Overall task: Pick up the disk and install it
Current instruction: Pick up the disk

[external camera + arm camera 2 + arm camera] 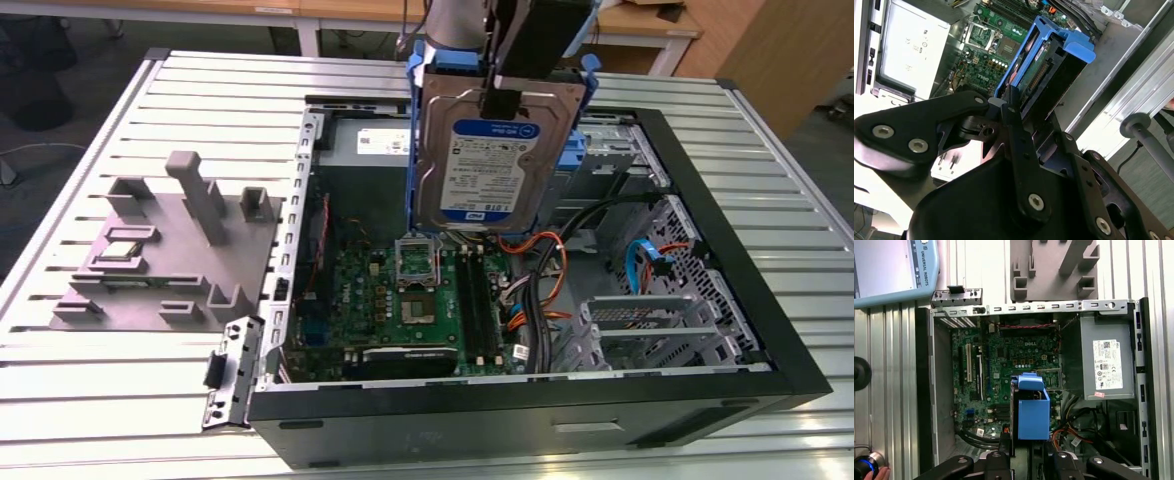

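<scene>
i have the disk (497, 150) in the gripper (501, 97), held in the air over the open computer case (747, 300). in the exterior view it hangs roughly upright, its blue-and-white label facing the camera and its blue rails (416, 130) running down both long edges. the black fingers (505, 60) come down from above and are clamped across the drive's upper end, one over the label side. its lower edge sits in front of the motherboard (414, 300); i cannot tell how far above the board it is.

in the second wrist view i look along the gripper (1009, 102) at the disk (1046, 55) edge-on: a thin finger (1016, 135) presses against its side, the connector end shows between the blue rails (1066, 42), and the green motherboard (989, 45) lies beyond it.

in the first wrist view the disk (1033, 412) stands out from the gripper (1026, 452) over the motherboard (1004, 365), just beside the grey power supply (1106, 362) with its white sticker.

the case lies on its side on a slatted metal table (120, 400). a grey fixture (160, 250) rests on the table beside the case, on the exterior view's left.
</scene>
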`<state>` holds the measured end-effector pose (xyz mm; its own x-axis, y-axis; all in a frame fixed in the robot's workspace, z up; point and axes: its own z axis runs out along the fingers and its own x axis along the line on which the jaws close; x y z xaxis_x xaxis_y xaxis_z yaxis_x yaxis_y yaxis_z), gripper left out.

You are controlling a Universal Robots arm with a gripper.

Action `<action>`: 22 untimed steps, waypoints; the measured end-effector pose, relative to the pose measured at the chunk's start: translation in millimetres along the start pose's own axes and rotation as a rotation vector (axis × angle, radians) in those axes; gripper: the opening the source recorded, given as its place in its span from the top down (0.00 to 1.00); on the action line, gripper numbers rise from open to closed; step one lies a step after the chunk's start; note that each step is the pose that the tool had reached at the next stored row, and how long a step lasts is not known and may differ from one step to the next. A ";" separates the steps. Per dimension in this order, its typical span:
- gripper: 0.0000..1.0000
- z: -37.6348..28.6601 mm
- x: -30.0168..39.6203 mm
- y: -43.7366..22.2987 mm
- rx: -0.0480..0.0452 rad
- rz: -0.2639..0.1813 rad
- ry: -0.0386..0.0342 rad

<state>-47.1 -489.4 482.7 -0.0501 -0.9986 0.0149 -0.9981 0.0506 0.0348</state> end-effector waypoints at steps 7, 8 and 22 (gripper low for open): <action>0.65 -0.2 -0.7 -13.4 0.0000 0.000 0.0001; 0.65 -0.2 -0.8 -15.7 0.0000 0.000 0.0000; 0.65 1.0 14.8 -28.6 0.0000 0.000 -0.0001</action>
<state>-19.3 -505.6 481.0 -0.0503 -0.9986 0.0149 -0.9981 0.0508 0.0348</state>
